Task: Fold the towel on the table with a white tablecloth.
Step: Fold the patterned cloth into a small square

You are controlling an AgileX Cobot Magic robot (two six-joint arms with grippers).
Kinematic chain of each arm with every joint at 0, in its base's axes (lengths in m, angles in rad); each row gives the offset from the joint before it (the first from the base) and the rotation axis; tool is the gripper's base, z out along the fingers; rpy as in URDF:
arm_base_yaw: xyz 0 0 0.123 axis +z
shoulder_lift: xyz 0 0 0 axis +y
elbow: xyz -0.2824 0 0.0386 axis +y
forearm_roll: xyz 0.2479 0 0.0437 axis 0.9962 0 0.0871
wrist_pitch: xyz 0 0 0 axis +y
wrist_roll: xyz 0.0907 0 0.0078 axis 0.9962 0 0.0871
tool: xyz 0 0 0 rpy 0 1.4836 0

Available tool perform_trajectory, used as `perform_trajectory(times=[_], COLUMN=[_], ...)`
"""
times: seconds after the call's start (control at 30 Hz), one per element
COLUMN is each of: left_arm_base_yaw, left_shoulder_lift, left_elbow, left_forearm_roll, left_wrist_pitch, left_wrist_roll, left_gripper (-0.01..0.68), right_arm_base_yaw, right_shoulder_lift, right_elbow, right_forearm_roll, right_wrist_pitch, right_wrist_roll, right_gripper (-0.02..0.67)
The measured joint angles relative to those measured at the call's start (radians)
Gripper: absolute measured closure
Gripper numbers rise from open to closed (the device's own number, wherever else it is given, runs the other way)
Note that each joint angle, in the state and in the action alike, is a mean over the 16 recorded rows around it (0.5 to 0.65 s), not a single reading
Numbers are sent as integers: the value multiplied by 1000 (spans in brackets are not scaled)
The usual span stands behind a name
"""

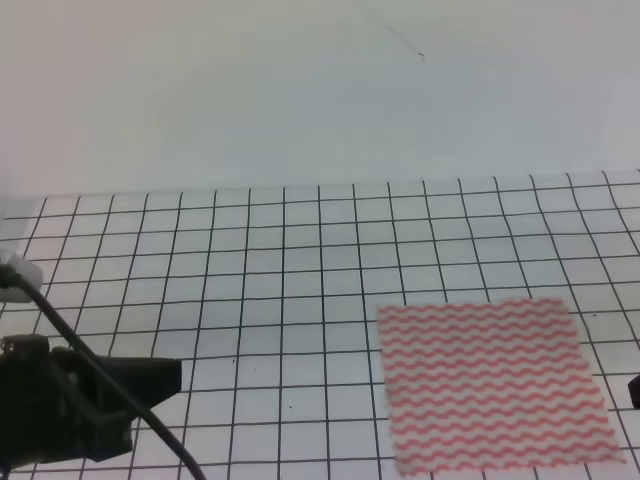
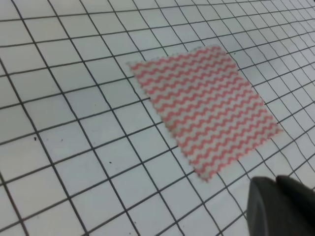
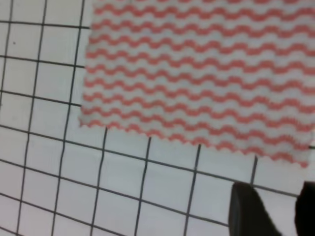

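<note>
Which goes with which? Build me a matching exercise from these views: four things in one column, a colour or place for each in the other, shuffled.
1. towel
2. tablecloth
3. left tool
4. wall

A. black, lower left of the high view
B. plain, no pattern, behind the table
C. red-pink wavy stripes, lying flat
D. white with a thin black grid

Pairs: 1-C, 2-D, 3-A, 4-B

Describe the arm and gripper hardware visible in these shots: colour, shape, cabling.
Left arm: blocky matte-black housing, a black cable draped over it, running up to a white connector piece. Left gripper and right gripper show only as dark rounded fingertips at the frame edges. No markings readable.
</note>
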Motion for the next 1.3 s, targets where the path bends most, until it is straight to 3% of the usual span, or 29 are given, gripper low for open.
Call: perform_trajectory(times=[0.7, 1.3], left_arm_base_yaw=[0, 0], left_shoulder_lift=[3, 3], left_elbow=[-2, -2], left_forearm_roll=[2, 2], left_wrist_pitch=[27, 67], left_wrist_roll=[-11, -12], left_gripper=[674, 674], right_arm_base_yaw=[58, 58], right_shoulder_lift=[299, 431], right_elbow=[-1, -1], right_forearm_roll=[-151, -194], right_wrist_pitch=[-106, -170], right_wrist_roll=[222, 300], right_gripper=[398, 382])
